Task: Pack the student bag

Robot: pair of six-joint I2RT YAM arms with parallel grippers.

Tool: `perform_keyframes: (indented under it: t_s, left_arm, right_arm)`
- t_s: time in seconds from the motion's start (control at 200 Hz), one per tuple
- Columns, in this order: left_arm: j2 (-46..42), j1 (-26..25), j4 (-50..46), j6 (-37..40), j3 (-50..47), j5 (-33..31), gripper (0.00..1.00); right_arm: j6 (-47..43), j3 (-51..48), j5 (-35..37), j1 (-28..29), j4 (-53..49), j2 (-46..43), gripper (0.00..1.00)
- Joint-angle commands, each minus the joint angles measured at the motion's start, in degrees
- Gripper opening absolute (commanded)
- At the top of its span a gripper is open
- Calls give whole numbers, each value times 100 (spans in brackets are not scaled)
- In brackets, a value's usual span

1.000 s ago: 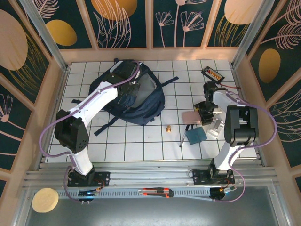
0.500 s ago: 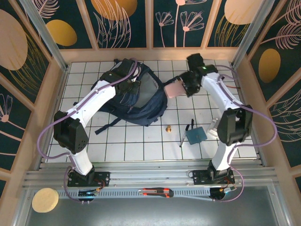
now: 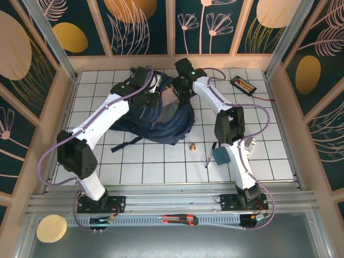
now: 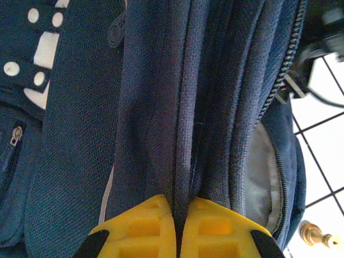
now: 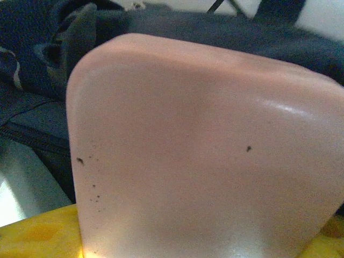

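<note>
Where pink case (image 5: 204, 150) overlaps student bag (image 3: 156, 124), the opening seems hidden.

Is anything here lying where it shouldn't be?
Possibly: a utility knife lies on the metal rail in front of the tiled table, and a yellow disc sits beyond its near-left corner, off the work surface.

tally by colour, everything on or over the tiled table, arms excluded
Navy: 1, student bag
Pink: 1, case
Brass: 1, small fitting
Teal: 1, flat pad
White: 1, small block
Black: 1, device
Grey: 1, thin stick
Total: 7
</note>
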Motion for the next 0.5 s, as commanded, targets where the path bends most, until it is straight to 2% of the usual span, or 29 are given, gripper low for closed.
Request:
perform_keyframes:
  t_s: [0.0, 0.08, 0.16, 0.28, 0.44, 0.495]
  left_arm:
    - [-420, -43, 791, -67, -74, 226, 0]
    - [-476, -41, 899, -67, -204, 180, 0]
    - [-496, -39, 958, -34, -295, 120, 0]
    - [-496, -9, 998, 38, -387, 28, 0]
    - [-479, 43, 1145, 12, -549, -15, 0]
    - [-453, 38, 1197, -1, -594, -8, 0]
  right_arm:
    - [92, -150, -670, 177, 1014, -36, 60]
    - [-194, -170, -844, 177, 1030, -93, 73]
    - [-601, -241, -717, 176, 810, -320, 99]
    - [-1113, -813, -369, 179, 792, -1024, 99]
    - [-1373, -1912, -135, 29, 589, -2009, 99]
    - [-1545, -2252, 210, -6, 456, -2416, 99]
